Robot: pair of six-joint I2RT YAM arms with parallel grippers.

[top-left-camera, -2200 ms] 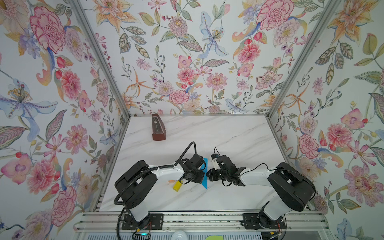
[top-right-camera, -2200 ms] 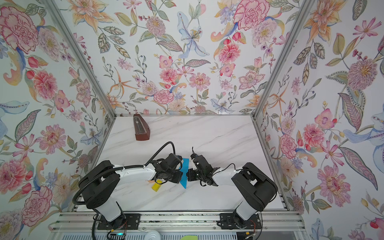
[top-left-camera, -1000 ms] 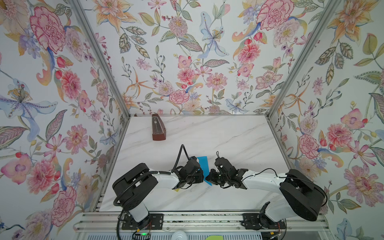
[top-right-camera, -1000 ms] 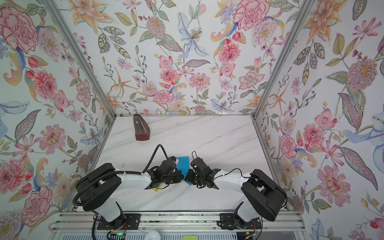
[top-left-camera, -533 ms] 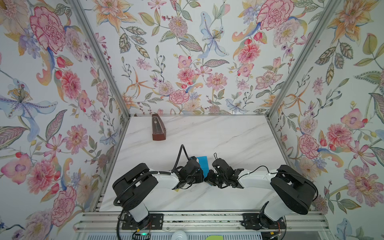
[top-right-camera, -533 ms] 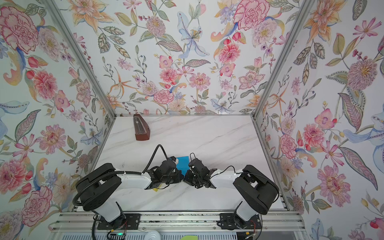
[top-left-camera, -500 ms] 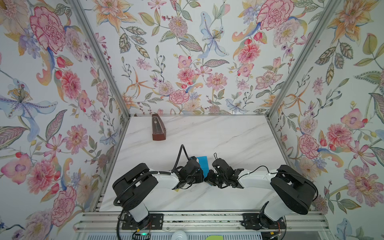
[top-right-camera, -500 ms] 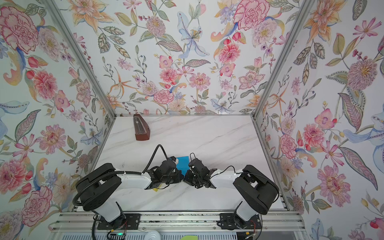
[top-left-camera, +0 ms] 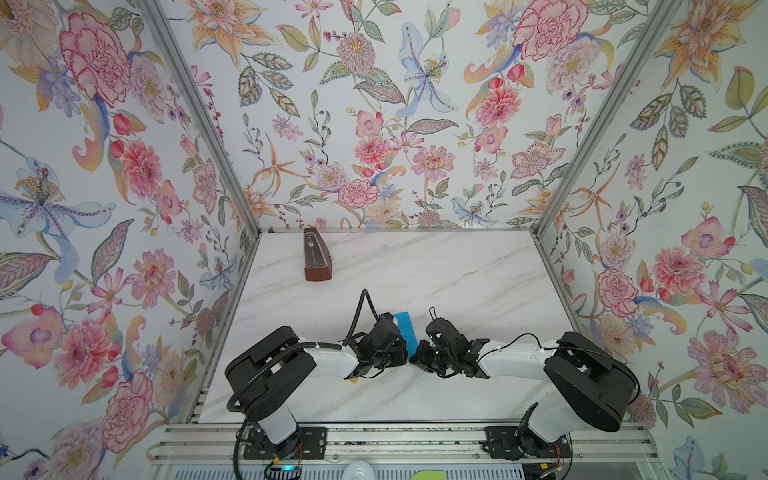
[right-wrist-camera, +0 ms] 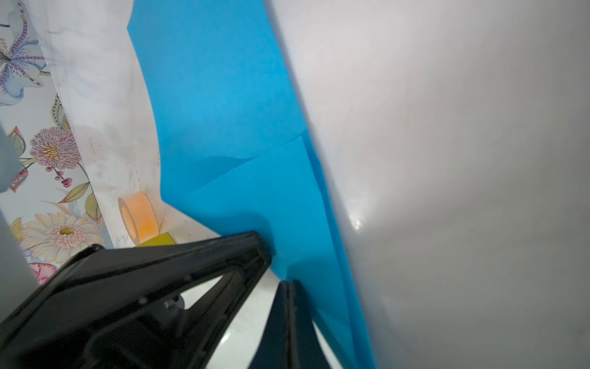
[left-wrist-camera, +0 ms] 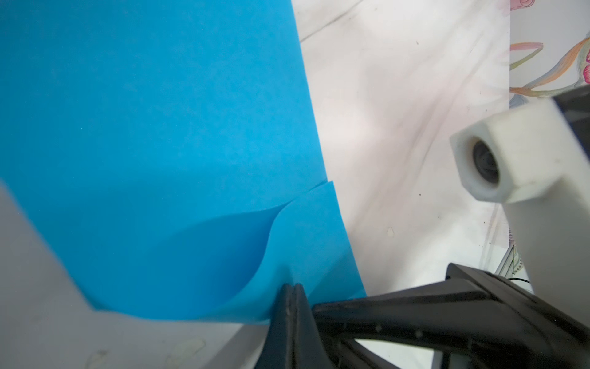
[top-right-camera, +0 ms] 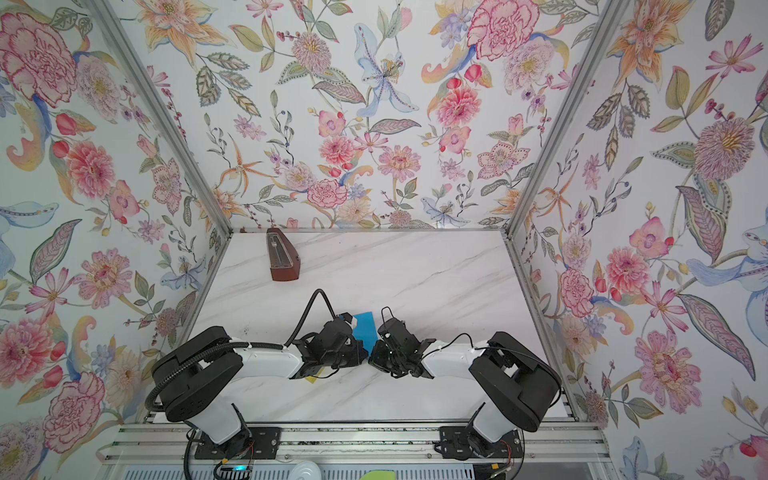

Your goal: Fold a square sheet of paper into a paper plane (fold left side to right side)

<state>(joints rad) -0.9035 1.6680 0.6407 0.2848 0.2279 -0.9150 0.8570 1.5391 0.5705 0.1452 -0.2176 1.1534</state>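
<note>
The square sheet of paper (top-left-camera: 405,328) (top-right-camera: 365,326) is bright blue and lies on the marble table between my two grippers, mostly hidden under them in both top views. The left wrist view shows the paper (left-wrist-camera: 159,127) folded over, with an upper layer curling up near the jaws. My left gripper (left-wrist-camera: 293,287) (top-left-camera: 404,356) is shut, its tips pressed onto the paper close to its near edge. My right gripper (right-wrist-camera: 289,284) (top-left-camera: 416,358) is shut too, with its tips at the edge of the paper (right-wrist-camera: 223,96), right beside the left fingers (right-wrist-camera: 252,252).
A brown wooden metronome (top-left-camera: 316,259) stands at the back left of the table. A small yellow block (right-wrist-camera: 156,239) and an orange tape roll (right-wrist-camera: 139,217) lie beside the paper, under the left arm. Floral walls close in three sides.
Both wrists have dropped lower over the paper and drawn together until the tips nearly meet. The yellow block, visible earlier by the left gripper, is now almost covered by the arm.
</note>
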